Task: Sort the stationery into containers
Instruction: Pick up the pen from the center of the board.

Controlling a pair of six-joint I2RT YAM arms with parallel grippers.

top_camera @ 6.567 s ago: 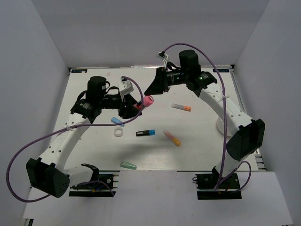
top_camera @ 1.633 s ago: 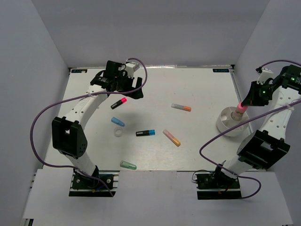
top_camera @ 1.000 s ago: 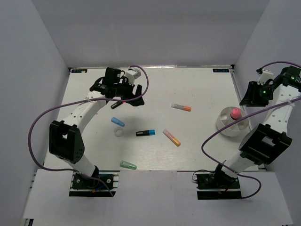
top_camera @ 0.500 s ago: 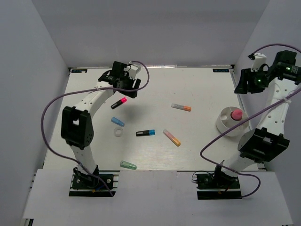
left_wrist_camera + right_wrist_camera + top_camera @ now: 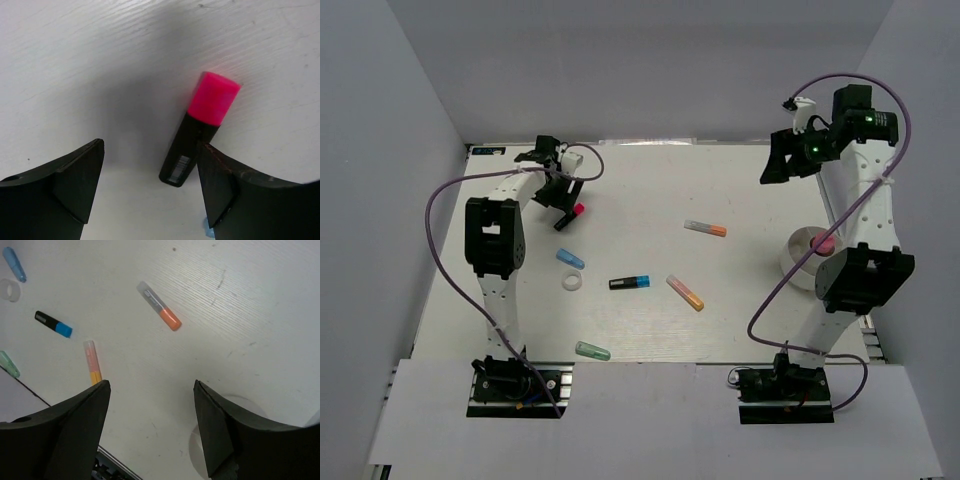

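Note:
A black marker with a pink cap (image 5: 568, 216) lies at the far left; in the left wrist view the black marker (image 5: 200, 127) lies just ahead of my open, empty left gripper (image 5: 150, 165), close to the right finger. My left gripper (image 5: 563, 197) hovers over it. My right gripper (image 5: 775, 168) is open and empty, high over the far right. The white cup (image 5: 800, 268) holds a pink marker (image 5: 823, 243); my right arm partly hides it. Loose on the table are an orange-capped marker (image 5: 705, 228), a black-and-blue marker (image 5: 630, 283), a pink-and-yellow marker (image 5: 685, 292), a blue marker (image 5: 570, 258), a green marker (image 5: 592, 351) and a white ring (image 5: 572, 283).
The right wrist view shows the orange-capped marker (image 5: 160, 306), black-and-blue marker (image 5: 53, 324), pink-and-yellow marker (image 5: 92, 362), blue marker (image 5: 13, 263), ring (image 5: 9, 290) and part of the cup (image 5: 197, 450). Grey walls enclose the white table (image 5: 740, 330) on three sides.
My right gripper let the pink marker go into the cup, then rose and swung back toward the middle. My left gripper drew back to the far left, over the black-and-pink marker.

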